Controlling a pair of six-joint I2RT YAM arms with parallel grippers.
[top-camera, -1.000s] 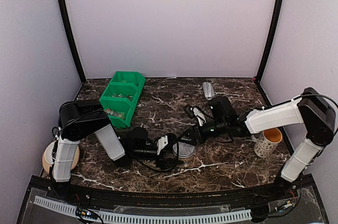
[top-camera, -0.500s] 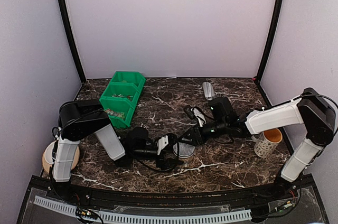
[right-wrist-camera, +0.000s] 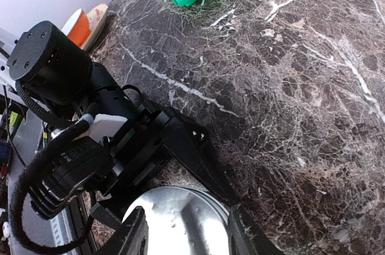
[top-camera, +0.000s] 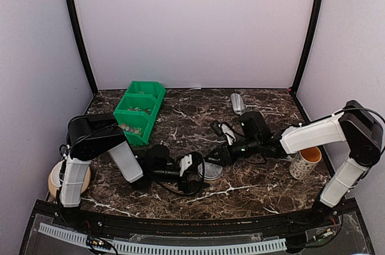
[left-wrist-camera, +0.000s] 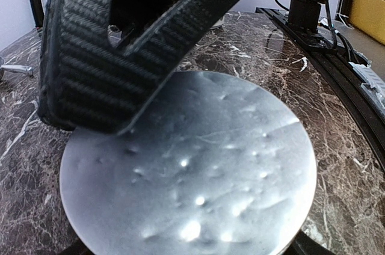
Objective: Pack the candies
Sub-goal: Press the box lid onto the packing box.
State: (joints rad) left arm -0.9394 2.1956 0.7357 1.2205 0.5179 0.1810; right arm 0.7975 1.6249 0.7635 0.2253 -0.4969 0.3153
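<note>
Green bin (top-camera: 139,110) holds candies (top-camera: 127,127), far from both end effectors at the tub (top-camera: 209,171).

Green bin (top-camera: 139,110) rear left; mug (top-camera: 305,162) right; marble table (top-camera: 198,119).

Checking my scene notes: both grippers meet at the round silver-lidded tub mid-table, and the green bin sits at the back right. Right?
Not quite. The green bin sits at the back left, as the top external view shows. The left gripper and right gripper do meet at the silver-lidded tub.
</note>
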